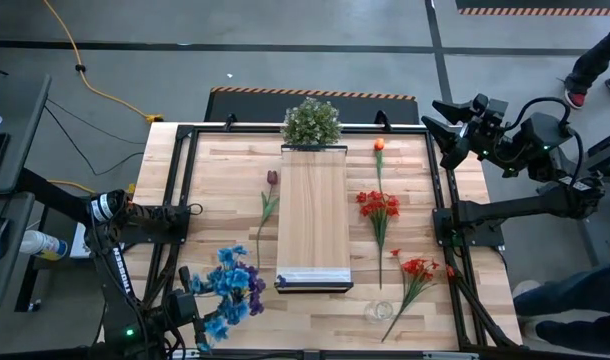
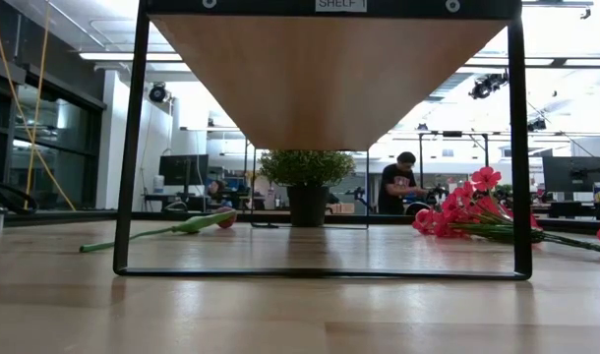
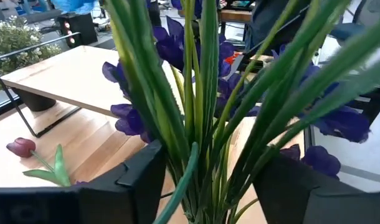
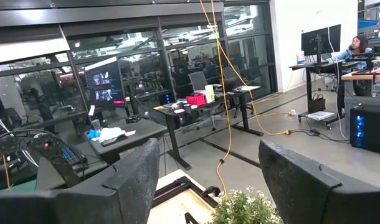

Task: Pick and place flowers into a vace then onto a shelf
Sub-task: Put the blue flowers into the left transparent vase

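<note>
- My left claw [image 3: 205, 180] sits at the near left corner of the worktop [image 1: 225, 170], its fingers apart around the green stems of the blue and purple flowers [image 1: 228, 290]; I cannot tell whether the fingers touch the stems.
- My right claw [image 1: 437, 120] waits raised off the far right corner, fingers apart and holding nothing.
- The shelf [image 1: 313, 215] stands lengthwise mid-worktop, with a bushy green plant [image 1: 311, 122] at its far end.
- A dark red flower [image 1: 269, 195] lies just left of the shelf.
- Right of it lie an orange flower [image 1: 379, 146] and bright red flowers [image 1: 379, 205], with more red blooms [image 1: 418, 268] nearer me.
- A small clear vase [image 1: 378, 311] stands near the front edge, beside those stems.
</note>
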